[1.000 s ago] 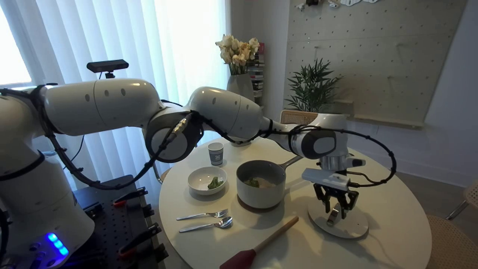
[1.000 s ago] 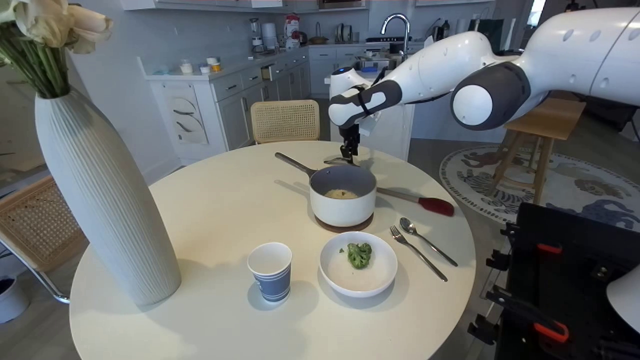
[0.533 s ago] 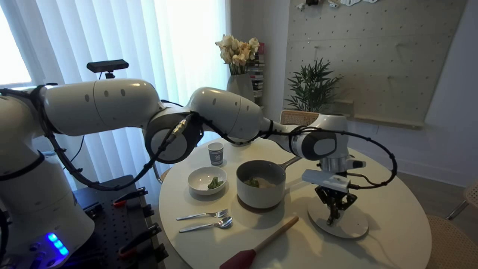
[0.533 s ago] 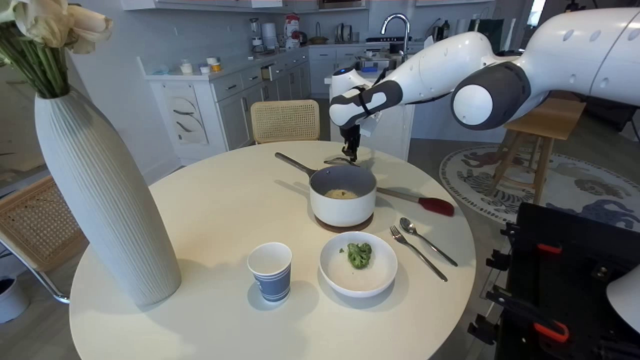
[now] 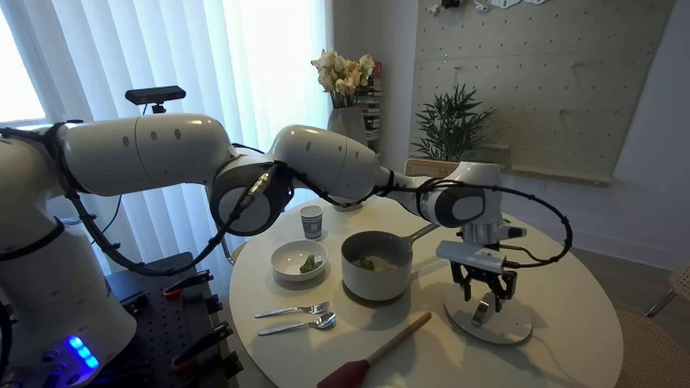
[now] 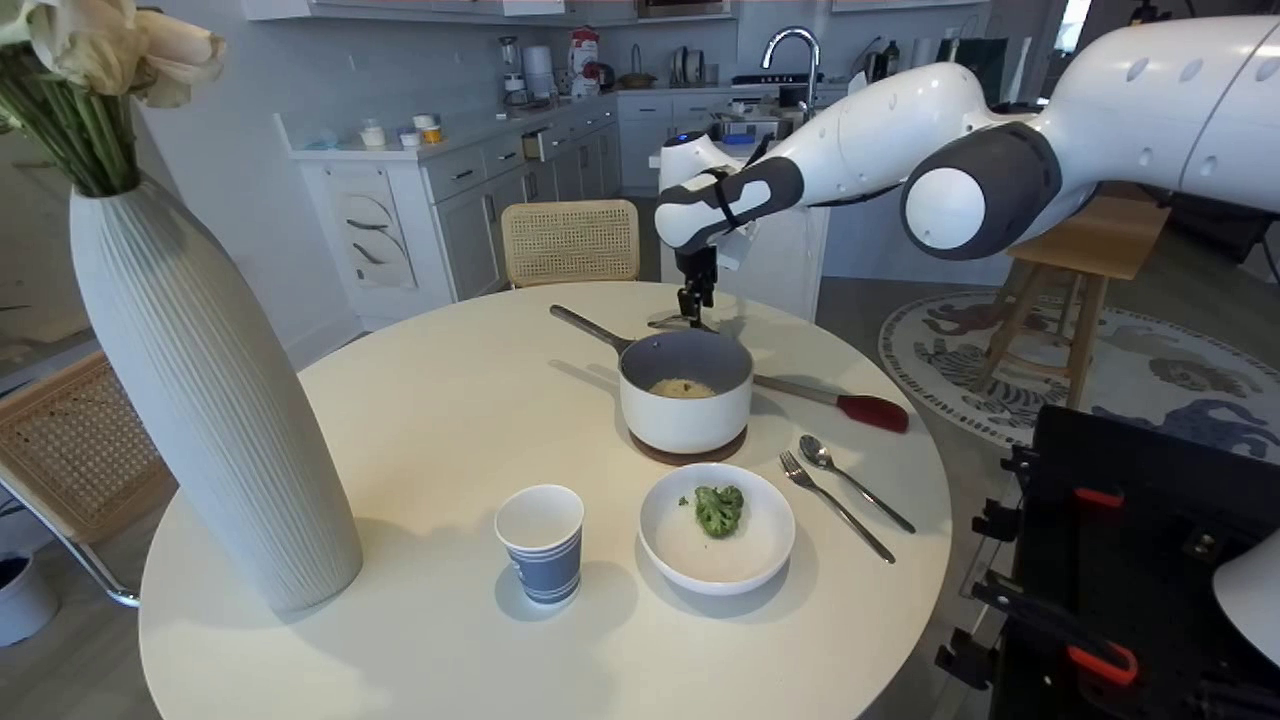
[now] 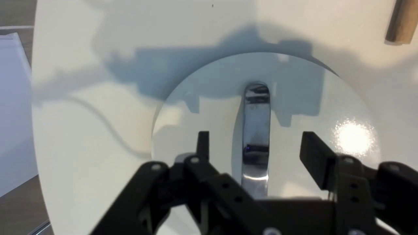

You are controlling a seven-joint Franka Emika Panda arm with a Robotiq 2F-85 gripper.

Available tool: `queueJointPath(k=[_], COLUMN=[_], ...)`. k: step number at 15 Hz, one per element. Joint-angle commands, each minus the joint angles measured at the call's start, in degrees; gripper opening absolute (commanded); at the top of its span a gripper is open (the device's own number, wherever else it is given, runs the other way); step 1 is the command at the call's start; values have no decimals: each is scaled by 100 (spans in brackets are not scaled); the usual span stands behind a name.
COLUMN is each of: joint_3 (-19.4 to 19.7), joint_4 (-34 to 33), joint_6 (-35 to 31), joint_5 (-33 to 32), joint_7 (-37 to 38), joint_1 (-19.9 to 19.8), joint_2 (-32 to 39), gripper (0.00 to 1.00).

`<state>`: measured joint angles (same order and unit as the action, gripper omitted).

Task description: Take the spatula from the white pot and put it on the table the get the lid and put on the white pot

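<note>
The first half of the job looks done: the spatula (image 5: 372, 357) is out of the white pot (image 5: 375, 282) and lies on the table (image 6: 430, 450). The second half is left. The white pot has no cover, so food (image 6: 683, 388) shows inside. The lid (image 5: 501, 326) lies flat on the table too, near the pot but not touching it. The gripper (image 7: 256, 142) is over the lid with its two fingers (image 7: 315, 156) wide apart, one on each side of the shiny handle (image 7: 256, 127), and it holds nothing. I think the next thing to do is pinch that handle, lift the lid and set it on the pot. The lid is round, so no side of it is longer, but its handle is a long strip. In the wrist view it runs from top to bottom, and the fingers would squeeze it from its two sides. The spatula is long and straight: in an exterior view its wooden end (image 5: 418, 323) points up and right, and its red end (image 5: 347, 374) points down and left, where the view cuts it off.
</note>
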<state>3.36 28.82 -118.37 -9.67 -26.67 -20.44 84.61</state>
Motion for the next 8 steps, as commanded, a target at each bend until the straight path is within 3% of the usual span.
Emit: queueJointPath(k=[1,4,5,8], joint_3=[-36,-2,-73,-119], joint_4=[-470,-915,-546,-702], joint_6=[523,1012,957,1284], joint_5=[187,199,104,94], joint_7=[-202,-74,32,54], joint_1=[20,94,111,199], joint_2=[-2,-31,-329,-492], gripper=[100,100,100,100])
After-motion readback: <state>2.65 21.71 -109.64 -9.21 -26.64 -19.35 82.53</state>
